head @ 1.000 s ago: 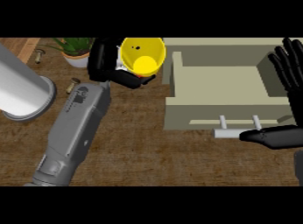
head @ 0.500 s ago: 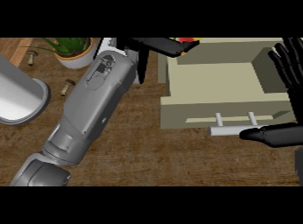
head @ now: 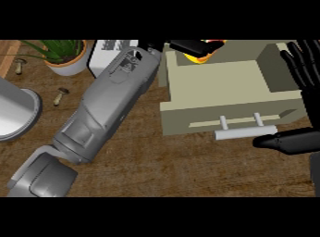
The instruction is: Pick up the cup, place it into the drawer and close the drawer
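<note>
Left hand [head: 187, 45] curled round cup [head: 202, 56] at the back edge of the open drawer [head: 224, 109], can't tell if it's set down inside; right hand [head: 311, 78] flat open beside drawer, thumb near handle [head: 244, 133].

Yellow cup [head: 198, 56], beige drawer [head: 224, 109], black right hand [head: 313, 78], grey forearm [head: 108, 111], brown wood-grain counter [head: 176, 162]
</note>
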Available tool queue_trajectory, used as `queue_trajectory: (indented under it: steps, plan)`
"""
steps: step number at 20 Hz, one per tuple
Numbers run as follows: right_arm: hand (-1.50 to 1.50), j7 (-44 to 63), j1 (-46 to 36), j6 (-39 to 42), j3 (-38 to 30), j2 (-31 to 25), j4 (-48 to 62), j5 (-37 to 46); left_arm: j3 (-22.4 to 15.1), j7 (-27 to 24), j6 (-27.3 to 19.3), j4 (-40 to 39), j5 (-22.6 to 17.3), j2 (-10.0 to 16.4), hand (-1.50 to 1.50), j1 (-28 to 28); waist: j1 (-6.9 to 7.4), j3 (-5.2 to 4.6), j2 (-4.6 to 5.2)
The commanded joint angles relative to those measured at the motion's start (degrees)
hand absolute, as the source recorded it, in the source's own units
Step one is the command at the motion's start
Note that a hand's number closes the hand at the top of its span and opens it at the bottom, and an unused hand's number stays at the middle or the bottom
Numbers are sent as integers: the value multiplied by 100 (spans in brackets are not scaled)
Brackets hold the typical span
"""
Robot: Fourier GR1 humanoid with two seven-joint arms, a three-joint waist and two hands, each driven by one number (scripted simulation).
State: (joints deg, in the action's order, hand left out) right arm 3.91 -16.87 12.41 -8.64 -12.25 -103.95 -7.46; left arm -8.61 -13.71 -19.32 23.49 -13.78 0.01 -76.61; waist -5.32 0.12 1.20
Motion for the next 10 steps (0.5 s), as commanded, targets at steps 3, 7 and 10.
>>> queue_trajectory:
  steps: [3,7,10]
  plan:
    - [-150,25,-134,98,67,-31,-83,-71,-733,269,341,-665,-141,-1,150,-20,-289,3,62]
    - [-150,157,-618,71,214,13,135,-55,-1077,383,362,-612,-337,-1,150,-5,-534,1,127]
    - [-150,-6,-504,148,269,54,202,-35,-1188,283,356,-621,-471,-1,-150,123,-622,2,161]
